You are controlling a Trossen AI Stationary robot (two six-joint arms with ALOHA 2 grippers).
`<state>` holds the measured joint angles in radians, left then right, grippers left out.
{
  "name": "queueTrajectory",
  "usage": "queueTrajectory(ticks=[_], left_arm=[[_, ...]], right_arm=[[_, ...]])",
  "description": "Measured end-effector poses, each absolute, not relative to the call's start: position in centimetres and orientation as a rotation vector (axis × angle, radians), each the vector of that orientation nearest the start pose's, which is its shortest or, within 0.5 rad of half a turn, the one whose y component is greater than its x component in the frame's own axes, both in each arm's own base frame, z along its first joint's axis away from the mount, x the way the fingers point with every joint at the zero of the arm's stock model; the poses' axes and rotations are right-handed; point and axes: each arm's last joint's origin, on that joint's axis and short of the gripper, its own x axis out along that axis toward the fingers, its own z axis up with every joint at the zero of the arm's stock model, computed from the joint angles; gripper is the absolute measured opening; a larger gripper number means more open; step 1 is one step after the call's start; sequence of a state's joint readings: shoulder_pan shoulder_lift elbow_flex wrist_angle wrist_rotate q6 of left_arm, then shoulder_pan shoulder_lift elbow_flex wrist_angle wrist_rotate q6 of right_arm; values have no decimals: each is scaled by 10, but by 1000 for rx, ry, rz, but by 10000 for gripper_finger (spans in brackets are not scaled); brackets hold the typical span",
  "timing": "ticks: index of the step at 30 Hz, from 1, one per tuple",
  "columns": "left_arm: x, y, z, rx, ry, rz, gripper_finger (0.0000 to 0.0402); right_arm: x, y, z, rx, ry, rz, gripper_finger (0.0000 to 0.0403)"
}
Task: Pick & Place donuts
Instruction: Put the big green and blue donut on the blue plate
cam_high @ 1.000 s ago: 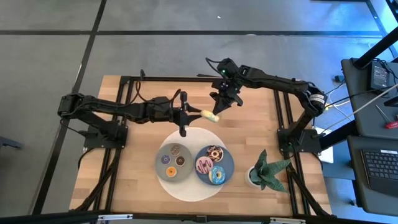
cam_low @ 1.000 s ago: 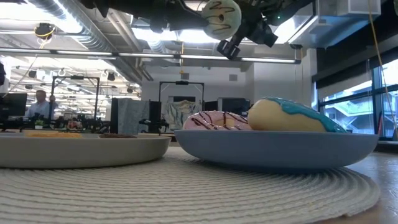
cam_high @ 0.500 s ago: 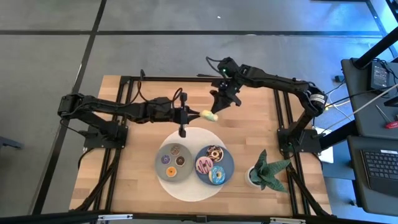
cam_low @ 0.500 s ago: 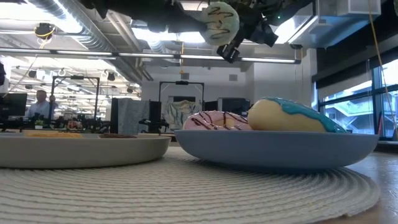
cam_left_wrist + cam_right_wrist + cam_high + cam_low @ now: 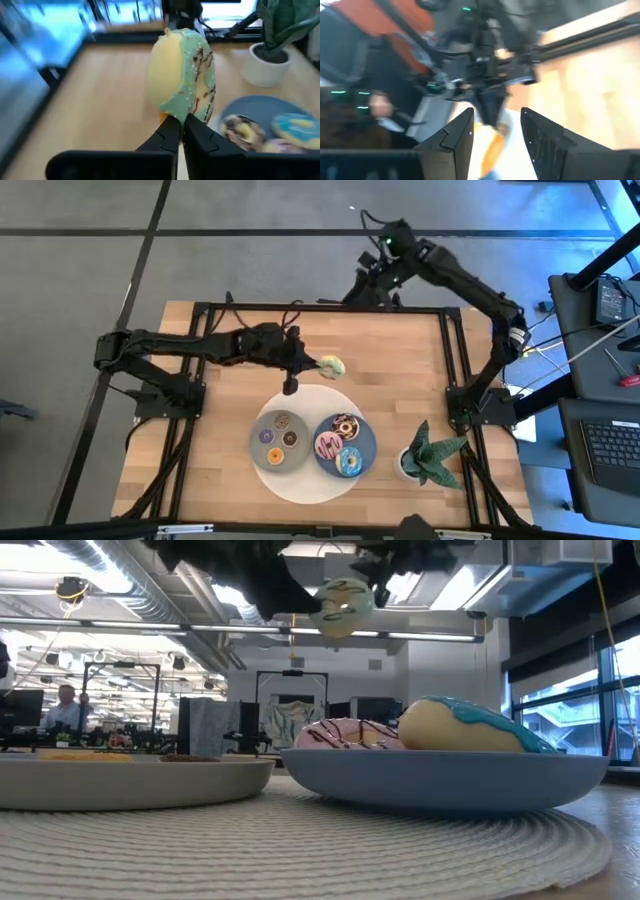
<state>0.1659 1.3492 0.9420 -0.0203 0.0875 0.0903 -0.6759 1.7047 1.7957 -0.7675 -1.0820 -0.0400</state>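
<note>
Presently the wooden slatted table (image 5: 400, 380) carries a round pale woven mat (image 5: 310, 480), lying just ahead of and below the working tool. On the mat sit a round grey plate (image 5: 256, 452) and a round blue plate (image 5: 368, 448), side by side and touching or nearly so. A small potted green plant in a white pot (image 5: 428, 455) stands beyond the blue plate, apart from the tool.

The left gripper (image 5: 305, 364) is the tool at work. Its dark fingers (image 5: 170, 131) are clamped on the lower edge of the yellow-green iced toy donut with chocolate drizzle (image 5: 183, 75), held on edge and raised clear of the table, above the far rim of the mat. The right gripper (image 5: 368, 288) hangs at the table's far edge, well apart from the donut; its fingers stand spread with nothing between them.

The blue plate holds the chocolate sprinkled donut (image 5: 345, 424), the pink iced donut (image 5: 328, 445) and the blue iced donut (image 5: 349, 462). The grey plate holds four tiny rings: pale, brown (image 5: 282, 421), purple (image 5: 266, 437) and orange (image 5: 274, 455).

Judgement: the step in hand is the carry of the last large donut. The next move calls for travel toward the blue plate, lowering over its free area, then release without disturbing its neighbours.
</note>
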Motion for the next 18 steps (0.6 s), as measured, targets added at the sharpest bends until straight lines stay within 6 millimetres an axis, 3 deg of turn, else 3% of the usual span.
queueTrajectory(ticks=[3,9,14,18], left_arm=[[301,49,289,-81,565,33,4],[328,66,287,-168,779,-89,4],[357,82,289,-376,771,-196,4],[385,79,300,-462,738,-234,4]], right_arm=[[286,-201,416,412,474,278,165],[271,-194,438,283,582,80,165],[259,-188,435,284,718,42,165],[252,-184,425,276,857,24,165]])
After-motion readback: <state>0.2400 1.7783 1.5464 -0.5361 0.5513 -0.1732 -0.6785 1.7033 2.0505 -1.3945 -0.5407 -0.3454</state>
